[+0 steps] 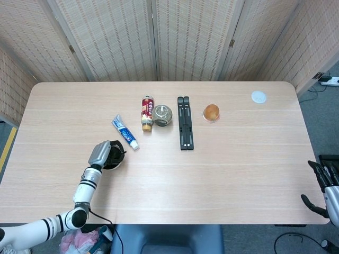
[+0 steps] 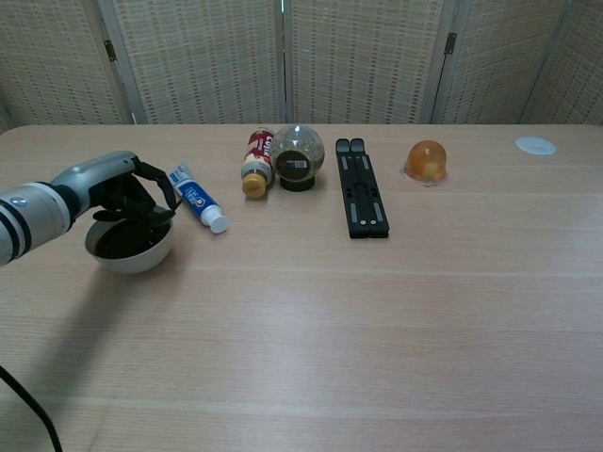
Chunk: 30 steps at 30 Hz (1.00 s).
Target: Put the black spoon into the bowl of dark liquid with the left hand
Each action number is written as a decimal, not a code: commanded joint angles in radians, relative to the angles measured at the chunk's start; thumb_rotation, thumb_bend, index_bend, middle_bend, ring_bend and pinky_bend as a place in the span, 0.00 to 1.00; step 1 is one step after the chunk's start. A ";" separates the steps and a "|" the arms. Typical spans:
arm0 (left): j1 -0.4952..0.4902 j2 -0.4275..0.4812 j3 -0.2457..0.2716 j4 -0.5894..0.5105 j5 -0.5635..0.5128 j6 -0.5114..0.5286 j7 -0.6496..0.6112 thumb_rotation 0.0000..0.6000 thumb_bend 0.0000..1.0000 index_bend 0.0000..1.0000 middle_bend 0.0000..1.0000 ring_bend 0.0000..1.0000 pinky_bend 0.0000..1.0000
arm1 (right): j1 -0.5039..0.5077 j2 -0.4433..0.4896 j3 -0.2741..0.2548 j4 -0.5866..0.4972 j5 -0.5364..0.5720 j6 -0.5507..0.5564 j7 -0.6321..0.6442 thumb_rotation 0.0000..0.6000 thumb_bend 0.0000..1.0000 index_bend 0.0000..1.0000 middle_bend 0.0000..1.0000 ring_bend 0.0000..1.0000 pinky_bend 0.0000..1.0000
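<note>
The white bowl of dark liquid (image 2: 132, 258) stands at the table's left; in the head view only the bowl's right rim (image 1: 118, 160) shows past the hand. My left hand (image 2: 118, 185) (image 1: 100, 153) hovers over the bowl with its dark fingers curled down. It holds the black spoon (image 2: 141, 218), seen only as a thin dark strip lying across the bowl's mouth under the fingers. My right hand (image 1: 324, 184) hangs off the table's near right corner, fingers apart and holding nothing.
A toothpaste tube (image 2: 196, 208) lies just right of the bowl, close to the fingers. Further right are a brown bottle (image 2: 256, 162), a glass globe (image 2: 299, 155), a black folding stand (image 2: 361, 200), an orange ball (image 2: 426, 160) and a white disc (image 2: 535, 145).
</note>
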 commanded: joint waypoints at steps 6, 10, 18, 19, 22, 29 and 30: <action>0.019 0.029 0.007 -0.006 -0.007 0.010 0.003 1.00 0.63 0.72 1.00 0.94 1.00 | 0.000 -0.002 0.000 0.004 -0.001 -0.001 0.003 1.00 0.19 0.02 0.14 0.05 0.05; 0.039 0.056 0.020 -0.027 -0.003 0.012 -0.004 1.00 0.63 0.72 1.00 0.94 1.00 | 0.002 -0.005 0.000 0.006 -0.004 -0.002 0.004 1.00 0.19 0.02 0.14 0.05 0.05; 0.068 0.092 0.045 -0.079 0.025 0.013 -0.022 1.00 0.63 0.72 1.00 0.94 1.00 | 0.002 -0.004 0.000 0.006 -0.005 -0.002 0.004 1.00 0.19 0.02 0.14 0.05 0.05; 0.069 0.094 0.048 -0.087 0.028 0.011 -0.025 1.00 0.63 0.72 1.00 0.94 1.00 | 0.002 -0.004 0.000 0.006 -0.006 -0.002 0.004 1.00 0.19 0.02 0.14 0.05 0.05; 0.067 0.091 0.051 -0.104 0.038 0.008 -0.027 1.00 0.63 0.72 1.00 0.94 1.00 | 0.002 -0.004 0.000 0.004 -0.006 -0.001 0.003 1.00 0.19 0.02 0.14 0.05 0.05; 0.037 0.051 0.038 -0.082 0.030 0.002 -0.011 1.00 0.63 0.72 1.00 0.94 1.00 | -0.004 0.000 -0.001 0.001 -0.003 0.005 0.003 1.00 0.19 0.02 0.14 0.05 0.05; 0.032 0.045 0.035 -0.076 0.027 0.000 -0.007 1.00 0.63 0.72 1.00 0.94 1.00 | -0.005 0.000 -0.001 0.001 -0.002 0.006 0.002 1.00 0.19 0.02 0.14 0.05 0.05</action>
